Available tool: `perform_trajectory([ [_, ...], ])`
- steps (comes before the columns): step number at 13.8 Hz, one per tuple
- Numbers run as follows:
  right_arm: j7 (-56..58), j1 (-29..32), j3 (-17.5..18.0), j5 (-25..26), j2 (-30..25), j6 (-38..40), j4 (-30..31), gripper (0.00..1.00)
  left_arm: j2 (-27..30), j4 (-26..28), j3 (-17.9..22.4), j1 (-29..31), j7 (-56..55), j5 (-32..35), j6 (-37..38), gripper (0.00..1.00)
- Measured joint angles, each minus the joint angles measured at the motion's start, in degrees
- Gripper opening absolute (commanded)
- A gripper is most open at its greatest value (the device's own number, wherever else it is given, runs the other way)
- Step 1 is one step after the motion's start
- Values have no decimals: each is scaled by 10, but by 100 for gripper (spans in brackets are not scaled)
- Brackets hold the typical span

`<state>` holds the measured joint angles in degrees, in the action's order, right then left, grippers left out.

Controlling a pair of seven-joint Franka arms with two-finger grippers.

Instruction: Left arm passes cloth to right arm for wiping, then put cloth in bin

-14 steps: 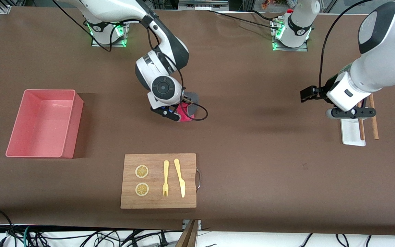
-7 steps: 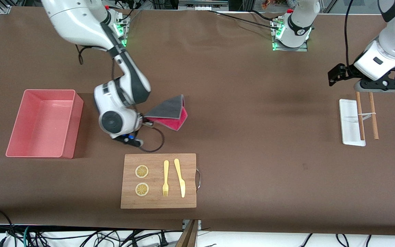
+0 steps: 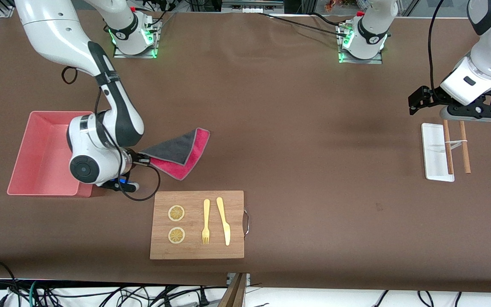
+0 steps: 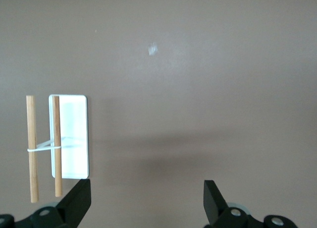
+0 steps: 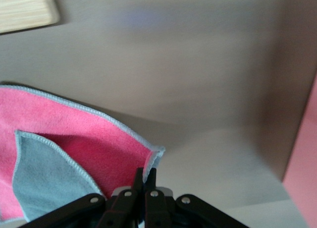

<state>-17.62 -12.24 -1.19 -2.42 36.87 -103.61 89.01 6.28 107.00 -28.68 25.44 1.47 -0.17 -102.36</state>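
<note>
My right gripper (image 3: 141, 161) is shut on a corner of the cloth (image 3: 177, 151), low over the table beside the bin (image 3: 45, 153), at the bin's corner nearer the camera. The cloth trails from the fingers toward the table's middle, dark grey face up with a crimson-pink border. In the right wrist view the gripper (image 5: 147, 176) pinches the cloth's (image 5: 74, 148) edge, and the bin's pink wall (image 5: 303, 163) shows close by. My left gripper (image 3: 471, 114) hangs open and empty at the left arm's end of the table; in the left wrist view the gripper (image 4: 147, 208) has its fingers wide apart.
A wooden cutting board (image 3: 197, 251) with two lemon slices, a fork and a knife lies nearer the camera than the cloth. A small white tray (image 3: 435, 153) with a pair of chopsticks (image 3: 465, 145) lies just below the left gripper, and also shows in the left wrist view (image 4: 74, 139).
My right arm has swept the cloth across the table from the middle to beside the bin. My left arm stayed high and shifted a little sideways.
</note>
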Motion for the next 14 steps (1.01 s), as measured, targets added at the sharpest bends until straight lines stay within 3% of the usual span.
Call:
perform_trajectory([
  [6,92,1,-46,1,-14,13,-10,0,-13,-12,9,-26,1,0,0,100],
  [8,125,1,-59,1,-20,16,-10,0,-16,-15,91,-120,0,0,0,100],
  [11,162,1,-73,1,-23,16,-11,0,-18,-15,275,-294,0,0,1,100],
  [12,158,1,-71,1,-24,16,-11,0,-20,-15,304,-320,0,0,1,100],
  [14,110,1,-49,0,-26,16,-10,0,-25,-15,317,-334,0,7,1,100],
])
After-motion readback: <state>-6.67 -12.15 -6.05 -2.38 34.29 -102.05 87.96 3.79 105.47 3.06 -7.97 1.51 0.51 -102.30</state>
